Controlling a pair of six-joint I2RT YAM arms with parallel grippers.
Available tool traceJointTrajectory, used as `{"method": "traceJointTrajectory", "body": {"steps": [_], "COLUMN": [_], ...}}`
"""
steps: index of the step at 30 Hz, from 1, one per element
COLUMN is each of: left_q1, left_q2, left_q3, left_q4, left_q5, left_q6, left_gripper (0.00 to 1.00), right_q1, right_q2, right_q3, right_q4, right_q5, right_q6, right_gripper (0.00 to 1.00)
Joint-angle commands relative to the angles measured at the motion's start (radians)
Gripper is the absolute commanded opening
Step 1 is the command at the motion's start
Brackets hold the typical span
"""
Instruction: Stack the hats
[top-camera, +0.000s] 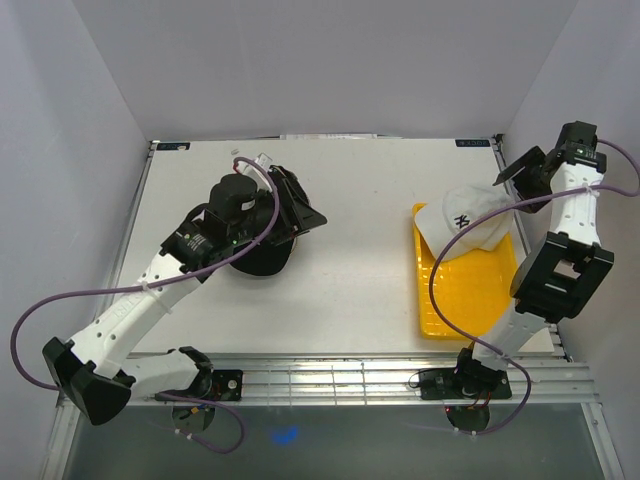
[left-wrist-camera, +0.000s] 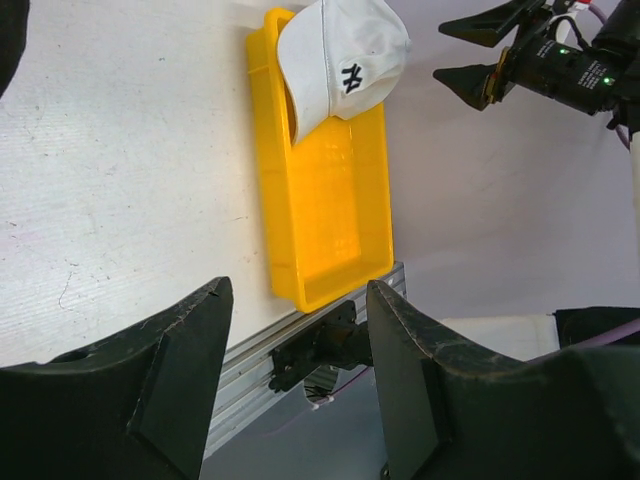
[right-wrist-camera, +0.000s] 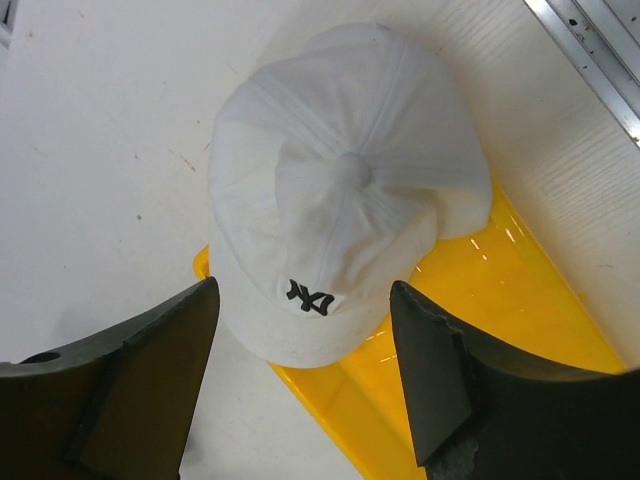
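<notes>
Clearly the stacking is not finished, going by what shows. Only two hats can be seen, and they lie well apart. The white cap (right-wrist-camera: 340, 180), with its dark mark on the front, sits crown-up on the far end of the yellow tray (top-camera: 470, 300), its brim reaching over the tray's rim towards the middle of the worktop (top-camera: 360, 290). The black cap (top-camera: 262, 262) lies on the bare worktop on the left side, mostly hidden under the left arm.

No pink or tan hat shows in any view. Whether anything lies under the white cap or under the black one cannot be told, so I cannot say how many hats are already gathered.

The left claw (left-wrist-camera: 295, 300) is spread with nothing between its fingers. It is tilted to look across the worktop towards the tray and hangs high up, to the right of the black cap, without gripping it. The right claw (top-camera: 525, 172) is raised beyond the white cap, also spread and empty, and its camera looks down on the crown.

As I judge it, at least one move is left: the black cap has to be lifted and set on the white one, or the other way round. Neither cap is in a grip at this moment.
</notes>
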Motion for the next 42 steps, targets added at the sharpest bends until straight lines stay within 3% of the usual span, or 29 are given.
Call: {"method": "traceJointTrajectory", "body": {"steps": [1,19,22,25,26,28,42], "left_q1": [-0.004,-0.002,-0.004,-0.004,-0.004,-0.004,-0.004], "left_q2": [-0.039,-0.043,-0.040,-0.039,-0.036,-0.031,0.000], "left_q3": [0.005,0.022,0.018,0.015,0.013,0.015,0.035], "left_q4": [-0.031,-0.072,-0.074,-0.074,-0.074,-0.072,-0.068], "left_q5": [0.002,-0.019,-0.024,-0.027,-0.025,-0.022,-0.013], "left_q6": [0.036,0.056,0.054,0.054,0.054,0.054,0.060], "left_gripper": [0.66,0.67,0.67,0.67,0.67,0.67,0.70], "right_q1": [-0.006,0.025,0.028,0.030,0.030,0.031,0.042], "right_q2": [0.024,0.119,0.122,0.118,0.115,0.102,-0.077], "right_q3": [0.009,-0.073,-0.077,-0.071,-0.066,-0.045,0.107], "right_q4": [-0.015,0.063,0.077,0.074,0.071,0.057,-0.022], "right_q5": [0.028,0.048,0.047,0.045,0.043,0.042,-0.105], "right_q6": [0.023,0.020,0.021,0.015,0.011,-0.005,-0.031], "right_gripper": [0.75,0.71,0.59,0.35,0.20,0.11,0.08]}}
